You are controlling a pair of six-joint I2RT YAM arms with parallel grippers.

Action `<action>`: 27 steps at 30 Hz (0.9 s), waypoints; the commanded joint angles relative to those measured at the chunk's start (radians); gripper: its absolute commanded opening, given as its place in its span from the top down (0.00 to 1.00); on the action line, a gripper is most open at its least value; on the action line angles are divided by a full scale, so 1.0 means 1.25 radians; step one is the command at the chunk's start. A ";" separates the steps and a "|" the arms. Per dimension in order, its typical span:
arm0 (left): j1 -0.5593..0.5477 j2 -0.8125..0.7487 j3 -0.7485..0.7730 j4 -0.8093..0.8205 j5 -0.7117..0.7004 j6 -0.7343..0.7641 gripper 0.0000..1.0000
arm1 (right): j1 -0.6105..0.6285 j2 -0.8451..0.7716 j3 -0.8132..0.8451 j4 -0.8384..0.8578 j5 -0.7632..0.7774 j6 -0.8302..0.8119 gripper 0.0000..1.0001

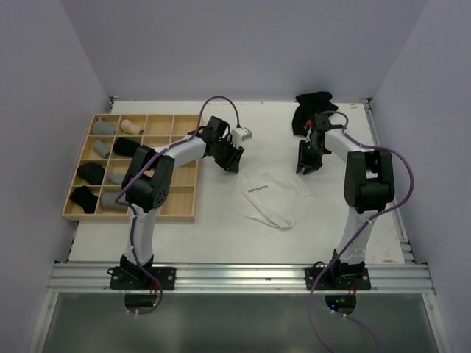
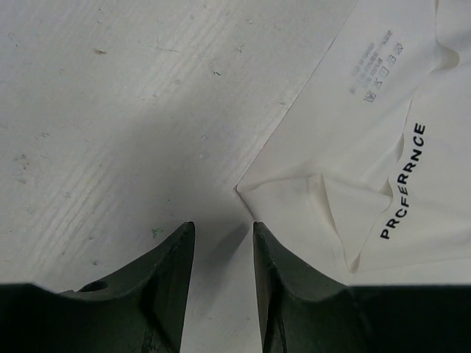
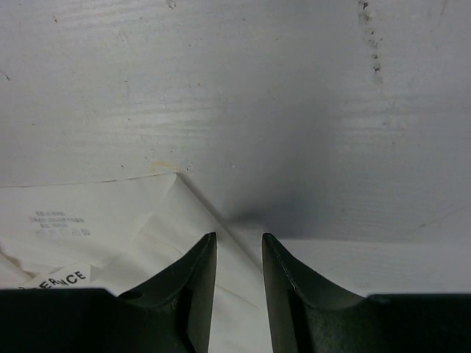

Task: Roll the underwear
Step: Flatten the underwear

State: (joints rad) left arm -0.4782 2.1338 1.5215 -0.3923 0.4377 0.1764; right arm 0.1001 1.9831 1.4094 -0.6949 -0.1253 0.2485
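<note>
White underwear (image 1: pixel 271 198) lies flat mid-frame, with left gripper (image 1: pixel 232 163) and right gripper (image 1: pixel 306 169) jaws parted and empty, one at each upper corner, probably to pinch that edge and start the roll.

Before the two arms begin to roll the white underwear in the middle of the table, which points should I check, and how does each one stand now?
1. Left pincer open and empty: ok, bare table shows between its jaws.
2. Right pincer open and empty: ok, nothing sits between its jaws.
3. White underwear spread out between the pincers: ok, though a small fold shows near one corner.
4. Pincers touching the cloth: cannot tell, their height above it is unclear.
5. Black underwear pile apart from the white one: ok, it lies at the far right.
6. Free cell in the wooden tray: ok, several are empty.
</note>
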 commanded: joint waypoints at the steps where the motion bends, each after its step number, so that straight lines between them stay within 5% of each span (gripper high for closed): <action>1: 0.009 0.036 0.043 -0.033 0.012 0.002 0.58 | 0.011 0.027 0.031 0.020 -0.038 -0.015 0.64; 14: -0.005 0.064 0.010 -0.040 0.100 -0.025 0.63 | 0.040 0.098 0.070 0.015 -0.038 -0.027 0.92; 19: -0.010 0.071 0.005 -0.036 0.090 -0.036 0.97 | 0.039 0.083 0.071 0.017 -0.043 -0.023 1.00; 27: 0.032 0.072 0.175 -0.040 0.098 -0.047 1.00 | 0.011 0.040 0.217 -0.013 -0.059 -0.026 1.00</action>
State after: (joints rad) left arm -0.4706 2.2227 1.6375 -0.4339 0.5667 0.1242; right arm 0.1352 2.0724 1.5623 -0.7105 -0.1772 0.2340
